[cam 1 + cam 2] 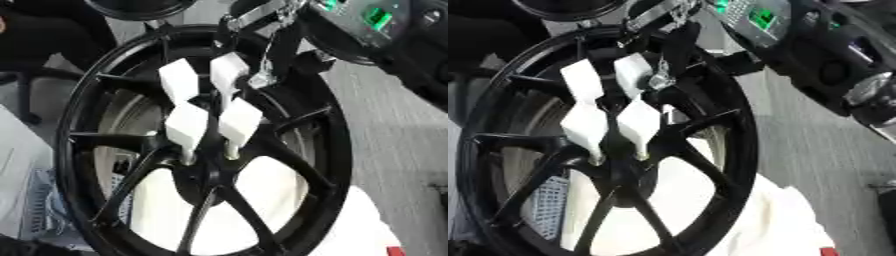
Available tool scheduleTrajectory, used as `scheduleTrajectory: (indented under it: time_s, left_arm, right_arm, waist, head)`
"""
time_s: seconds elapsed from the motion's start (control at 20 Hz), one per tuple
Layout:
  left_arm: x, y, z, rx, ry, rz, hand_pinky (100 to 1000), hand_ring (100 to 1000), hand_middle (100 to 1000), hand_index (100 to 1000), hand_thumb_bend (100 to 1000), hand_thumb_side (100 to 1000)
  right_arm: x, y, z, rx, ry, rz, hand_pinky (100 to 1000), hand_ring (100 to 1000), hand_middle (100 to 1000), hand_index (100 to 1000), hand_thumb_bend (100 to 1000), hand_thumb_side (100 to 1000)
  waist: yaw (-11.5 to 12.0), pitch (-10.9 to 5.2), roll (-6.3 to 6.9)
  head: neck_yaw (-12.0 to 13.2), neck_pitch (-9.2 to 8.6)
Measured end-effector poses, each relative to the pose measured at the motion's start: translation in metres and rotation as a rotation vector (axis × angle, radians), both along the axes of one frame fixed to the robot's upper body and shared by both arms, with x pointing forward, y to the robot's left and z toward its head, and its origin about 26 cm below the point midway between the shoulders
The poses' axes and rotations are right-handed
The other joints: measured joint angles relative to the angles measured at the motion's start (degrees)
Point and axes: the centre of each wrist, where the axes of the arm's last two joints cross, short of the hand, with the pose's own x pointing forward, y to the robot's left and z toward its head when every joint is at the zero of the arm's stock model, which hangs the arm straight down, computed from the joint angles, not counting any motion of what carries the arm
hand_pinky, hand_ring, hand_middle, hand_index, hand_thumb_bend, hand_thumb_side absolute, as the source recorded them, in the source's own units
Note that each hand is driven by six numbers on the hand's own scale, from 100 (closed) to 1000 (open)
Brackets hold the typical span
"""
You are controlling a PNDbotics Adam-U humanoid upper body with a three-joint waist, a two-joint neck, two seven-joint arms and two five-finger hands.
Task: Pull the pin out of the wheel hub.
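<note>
At the top centre of the frame, the dark fingers (pixel 262 55) of the robot's right hand (pixel 271 47) reach down beside the upper right of four white block-headed pins; whether they pinch it or only lie against it cannot be told. The black and silver right forearm with green lights (pixel 798 30) runs off to the upper right corner. The upper right white pin (pixel 227 72) stands next to the upper left white pin (pixel 179 80), with the two lower white pins (pixel 186 127) just beneath. All four sit in the centre of the glossy black spoked wheel hub (pixel 79 165), which fills the middle of the frame, tilted, over white cloth (pixel 772 220) and grey floor (pixel 394 130).
</note>
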Motion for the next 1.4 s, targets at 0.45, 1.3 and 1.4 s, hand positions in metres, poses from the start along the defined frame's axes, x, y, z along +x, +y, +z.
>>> scheduleTrajectory:
  time_s: [0.45,1.3,1.4]
  left_arm:
    - [-0.001,0.002,-0.001,-0.004,0.004,0.012,774,777,738,878,631,344]
    - [-0.003,0.007,-0.002,-0.014,-0.001,0.04,775,777,739,878,628,343]
    - [-0.003,0.007,-0.002,-0.015,-0.004,0.048,775,777,739,878,628,342]
  right_arm:
    - [-0.014,0.003,0.032,0.11,-0.049,-0.006,838,709,414,519,100,170]
    - [-0.07,-0.225,0.049,0.523,-0.283,-0.558,866,763,534,669,100,122]
    - [-0.078,-0.256,0.045,0.554,-0.337,-0.676,890,832,747,787,100,202]
  waist:
    - [-0.77,-0.02,0.01]
    - [-3.08,-0.33,1.01]
    - [-3.37,-0.33,1.36]
  head:
    - [0.03,0.06]
    - [2.26,-0.53]
    - [2.59,-0.67]
